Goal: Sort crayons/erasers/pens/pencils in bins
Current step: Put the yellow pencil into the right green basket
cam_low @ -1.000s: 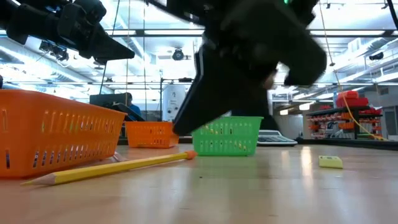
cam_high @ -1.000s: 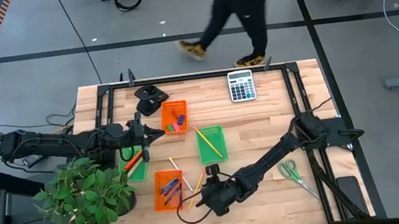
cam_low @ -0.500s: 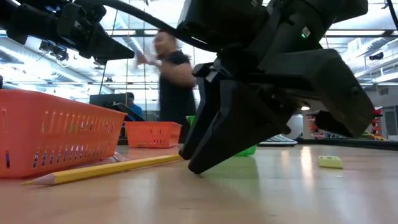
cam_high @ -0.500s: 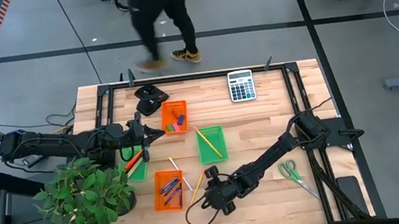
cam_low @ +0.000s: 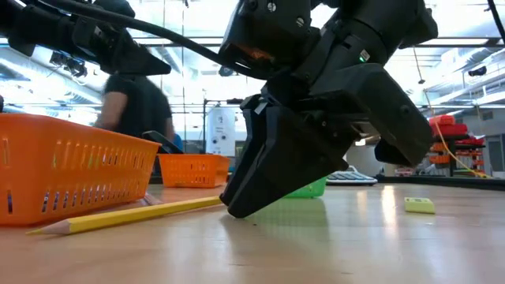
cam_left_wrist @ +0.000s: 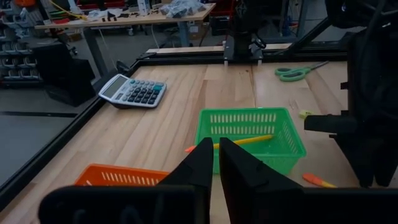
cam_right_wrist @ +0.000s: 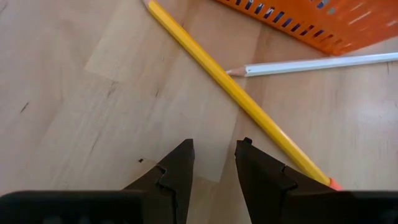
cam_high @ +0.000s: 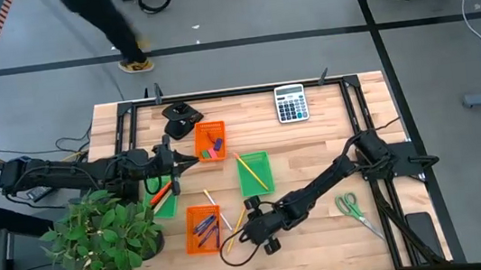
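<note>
We see the right tool (cam_high: 250,231) low over the bench (cam_high: 316,158), near its front edge, just right of the near orange bin (cam_high: 203,229) that holds the pens (cam_high: 204,226); its fingers (cam_right_wrist: 176,167) stand a little apart, narrow, and hold nothing. The yellow pencil (cam_right_wrist: 239,96) lies on the wood just ahead of the fingertips and slightly to one side; its long axis runs obliquely across the line of the tool, so we judge the tool must turn or shift a bit before the jaws can close across the shaft; a pale pencil (cam_right_wrist: 311,64) lies touching or nearly touching it near the bin wall, which could be caught by mistake. The green bin (cam_high: 254,172) with a pencil already in it is farther back, toward the middle. The right arm is clearly nearer; the left tool (cam_high: 191,161), closed and empty, waits by the far orange bin (cam_high: 210,141).
</note>
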Available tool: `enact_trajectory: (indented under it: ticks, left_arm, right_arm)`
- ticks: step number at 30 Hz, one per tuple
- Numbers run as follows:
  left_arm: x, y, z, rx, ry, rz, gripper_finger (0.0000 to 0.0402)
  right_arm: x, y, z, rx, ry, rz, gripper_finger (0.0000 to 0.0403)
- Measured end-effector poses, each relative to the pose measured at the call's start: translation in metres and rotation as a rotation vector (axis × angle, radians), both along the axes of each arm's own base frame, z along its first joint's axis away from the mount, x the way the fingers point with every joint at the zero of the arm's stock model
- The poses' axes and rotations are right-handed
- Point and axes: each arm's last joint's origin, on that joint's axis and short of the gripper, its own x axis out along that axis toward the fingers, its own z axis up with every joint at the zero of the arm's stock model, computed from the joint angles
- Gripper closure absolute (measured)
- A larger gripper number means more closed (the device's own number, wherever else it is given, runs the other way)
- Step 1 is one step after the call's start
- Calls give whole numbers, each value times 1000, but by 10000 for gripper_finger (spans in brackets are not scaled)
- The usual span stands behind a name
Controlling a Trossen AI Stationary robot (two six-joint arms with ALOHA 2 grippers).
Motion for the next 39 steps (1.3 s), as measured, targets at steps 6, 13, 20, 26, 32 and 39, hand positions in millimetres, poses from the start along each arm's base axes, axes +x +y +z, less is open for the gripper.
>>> enact_trajectory:
  ticks: [6, 13, 20, 26, 32, 39]
  left_arm:
    - [0, 0, 0, 0, 0, 0, 370]
    - [0, 0, 0, -1, 0, 0, 369]
    - [0, 0, 0, -1, 0, 0, 368]
    - [0, 0, 0, 0, -1, 0, 373]
    - [0, 0, 0, 0, -1, 0, 366]
    - [0, 0, 0, 2, -1, 0, 375]
  right_arm:
    - [-2, 2, -1, 0, 3, 7, 274]
    - [10, 11, 13, -111, -119, 47, 274]
    - [22, -15, 11, -42, -200, 28, 274]
    - [19, -32, -2, 52, -130, 11, 274]
    - [9, -36, -12, 126, -104, -67, 274]
    - [0, -15, -13, 127, -86, -36, 284]
